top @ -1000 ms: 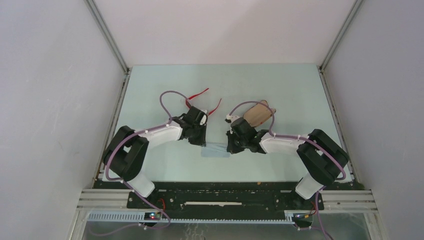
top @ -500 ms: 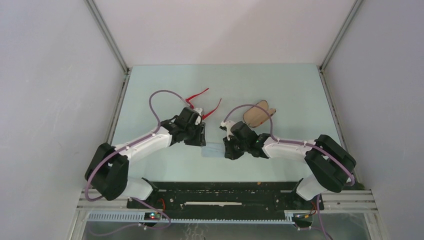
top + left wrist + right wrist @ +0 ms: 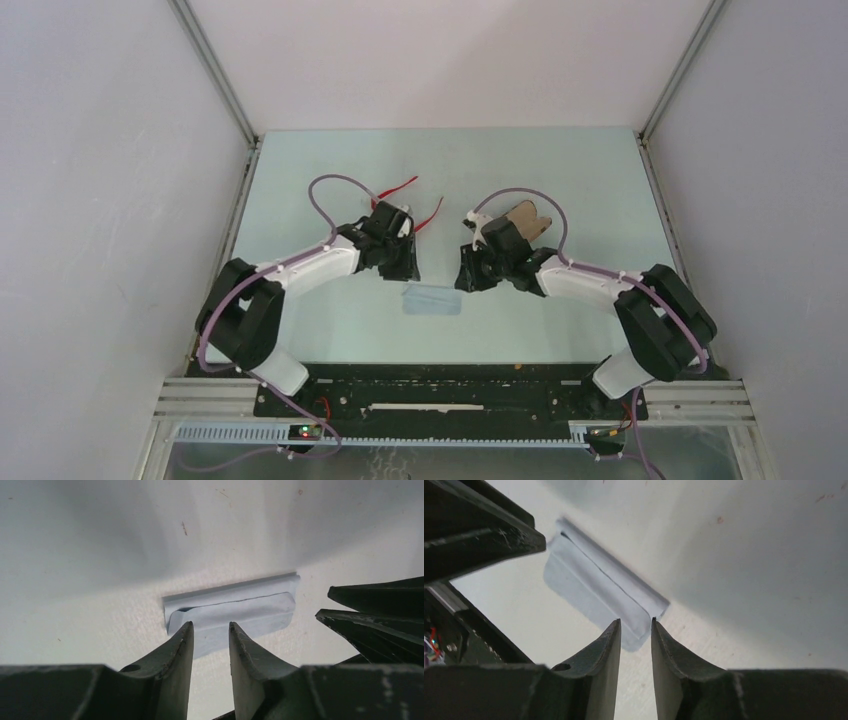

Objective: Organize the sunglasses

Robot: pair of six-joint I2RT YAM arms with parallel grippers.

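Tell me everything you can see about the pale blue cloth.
The cloth is pale blue, soft-looking fabric, folded into a flat oblong, its layered edges showing along one long side. It lies on the table, just nearer than the gap between the left hand and right hand. Both hands are open and clear of it; only the table touches it.

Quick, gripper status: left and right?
Left gripper: jaws narrowly open, holding nothing.
Right gripper: jaws narrowly open, holding nothing.
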